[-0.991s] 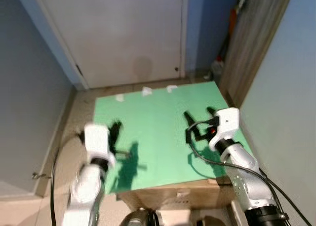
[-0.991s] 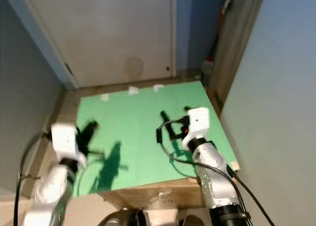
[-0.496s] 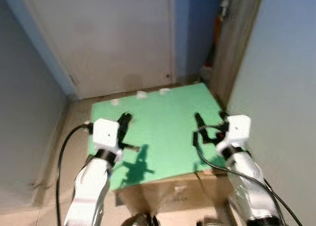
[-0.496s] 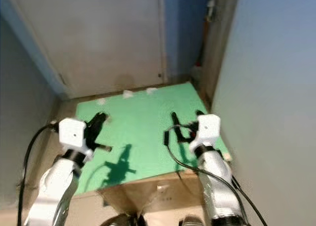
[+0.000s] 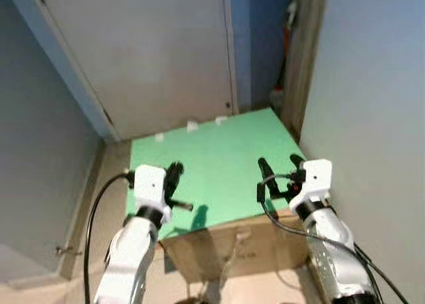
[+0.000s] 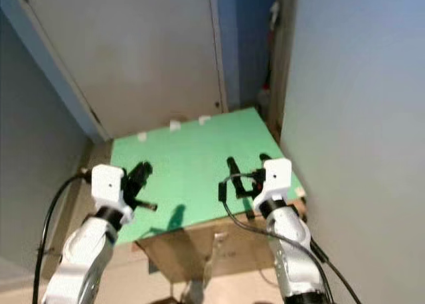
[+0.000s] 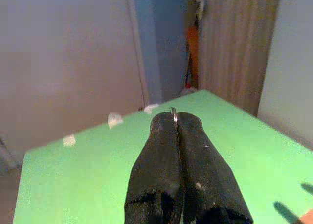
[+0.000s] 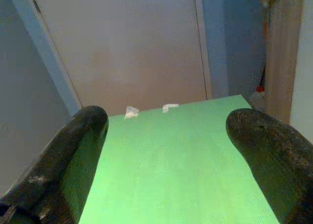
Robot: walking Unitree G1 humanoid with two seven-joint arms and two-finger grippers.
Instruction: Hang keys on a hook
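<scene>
My left gripper (image 5: 174, 169) is shut over the front left part of a green sheet (image 5: 219, 158). A thin metal key ring (image 7: 173, 113) is pinched edge-on between its fingertips in the left wrist view. A small dark piece of the gripper (image 5: 184, 206) sticks out sideways below those fingers. My right gripper (image 5: 277, 162) hovers open over the sheet's front right part, with nothing between its fingers (image 8: 73, 150).
The green sheet lies on a cardboard box (image 5: 232, 247). Bits of white tape (image 5: 192, 126) mark its far edge. A closed pale door (image 5: 153, 52) stands behind, a wooden panel (image 5: 302, 58) at the back right, and walls close in on both sides.
The whole view has shifted as the camera moved. My left gripper, blurred a second ago, is still moving at the sheet's front left. The right gripper stays open.
</scene>
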